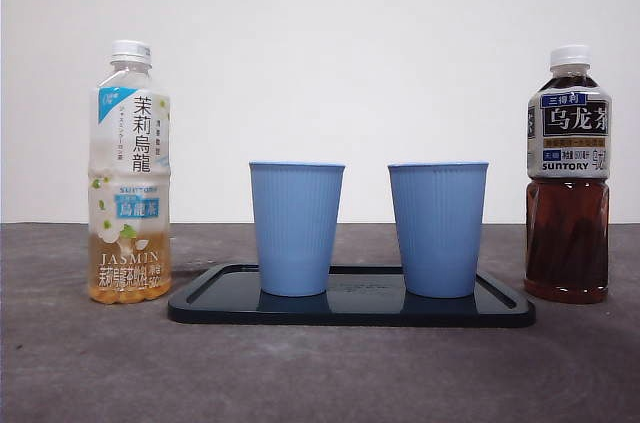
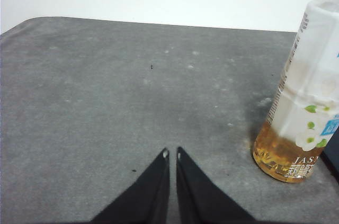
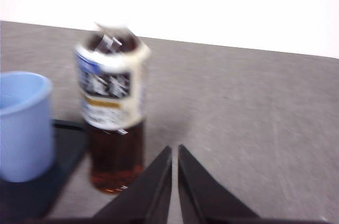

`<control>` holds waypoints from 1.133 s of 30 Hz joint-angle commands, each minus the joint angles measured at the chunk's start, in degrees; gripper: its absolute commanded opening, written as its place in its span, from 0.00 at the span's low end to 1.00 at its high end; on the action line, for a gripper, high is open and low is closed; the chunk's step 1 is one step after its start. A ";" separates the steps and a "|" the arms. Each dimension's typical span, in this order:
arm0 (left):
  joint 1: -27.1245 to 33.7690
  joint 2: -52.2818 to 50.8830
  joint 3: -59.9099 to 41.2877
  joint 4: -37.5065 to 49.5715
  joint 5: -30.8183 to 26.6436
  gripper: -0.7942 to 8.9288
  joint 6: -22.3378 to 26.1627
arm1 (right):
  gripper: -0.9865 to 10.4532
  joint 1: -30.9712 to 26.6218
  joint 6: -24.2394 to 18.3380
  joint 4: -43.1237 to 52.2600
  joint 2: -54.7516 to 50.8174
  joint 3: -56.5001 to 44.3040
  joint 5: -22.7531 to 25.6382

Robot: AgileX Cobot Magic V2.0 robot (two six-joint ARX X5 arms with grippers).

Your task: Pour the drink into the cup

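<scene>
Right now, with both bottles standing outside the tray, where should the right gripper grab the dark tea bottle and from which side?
Grip the dark tea bottle around its labelled middle, where the body is straight and round. It stands upright with its cap on, beside the tray. Probably come from the outer side, away from the nearer blue cup, so the right gripper, now shut, must open first.

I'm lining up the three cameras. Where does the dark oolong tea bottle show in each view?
Front view: dark oolong tea bottle upright at far right, beside the black tray.
Left wrist view: not in it.
Right wrist view: bottle left of centre, blurred.
Shared landmark: the blue cup nearest the bottle, on the tray.
</scene>
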 commanded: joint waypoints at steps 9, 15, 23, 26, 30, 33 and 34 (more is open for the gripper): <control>0.07 -0.07 -1.16 -0.37 -0.17 0.10 0.90 | 0.10 -0.52 -0.42 0.42 -5.70 -8.02 3.02; 0.07 -0.07 -1.16 -0.37 -0.17 0.10 0.90 | 0.10 -1.16 -0.39 -0.46 -6.38 -8.02 2.80; 0.07 -0.07 -1.16 -0.37 -0.20 0.10 0.90 | 0.10 -1.16 -0.02 0.59 -6.38 -8.00 2.95; 0.07 -0.07 -1.16 -0.37 -0.17 0.10 0.90 | 0.10 -1.16 -0.04 0.59 -6.38 -8.00 2.95; 0.07 -0.07 -1.16 -0.37 -0.17 0.10 0.90 | 0.10 -1.16 -0.04 0.59 -6.38 -8.00 2.95; 0.07 -0.07 -1.16 -0.37 -0.20 0.10 0.90 | 0.10 -1.16 -0.02 0.59 -6.38 -8.00 2.95; 0.07 -0.07 -1.16 -0.37 -0.17 0.10 0.90 | 0.10 -1.16 -0.02 0.59 -6.38 -8.00 2.95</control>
